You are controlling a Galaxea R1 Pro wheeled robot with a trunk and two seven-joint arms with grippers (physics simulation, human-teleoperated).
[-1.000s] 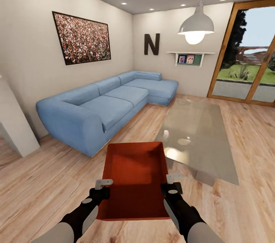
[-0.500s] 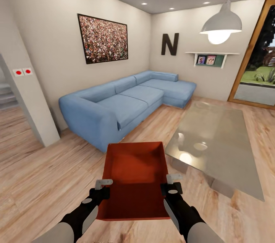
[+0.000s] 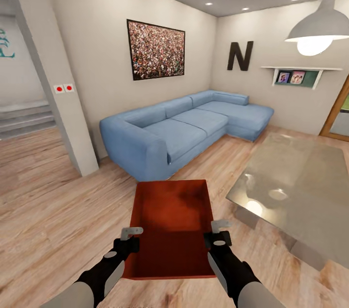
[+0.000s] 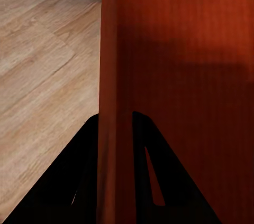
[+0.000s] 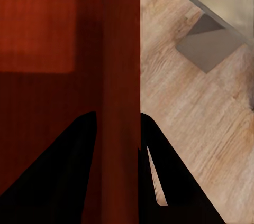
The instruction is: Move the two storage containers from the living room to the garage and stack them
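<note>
One orange-red storage container [image 3: 172, 225] hangs level over the living room's light wood-plank floor [image 3: 58, 211], carried between both arms. My left gripper [image 3: 130, 236] is shut on its left wall and my right gripper [image 3: 219, 230] is shut on its right wall, both about midway along. The left wrist view shows the container's wall [image 4: 114, 76] running between the dark fingers of the left gripper [image 4: 115, 123]. In the right wrist view the other wall [image 5: 121, 49] sits the same way inside the right gripper [image 5: 119, 121]. The garage is out of view.
A blue corner sofa [image 3: 184, 129] stands ahead against the wall. A low glass coffee table [image 3: 300, 187] lies to the right of the container. A white wall pillar [image 3: 63, 100] stands at left, with an opening and steps [image 3: 24, 119] beyond it. A pendant lamp [image 3: 320, 27] hangs at upper right.
The whole picture has shifted right, so the camera has turned left: the pillar and steps have come into view and the glass door has mostly left. Container and grippers keep the same hold.
</note>
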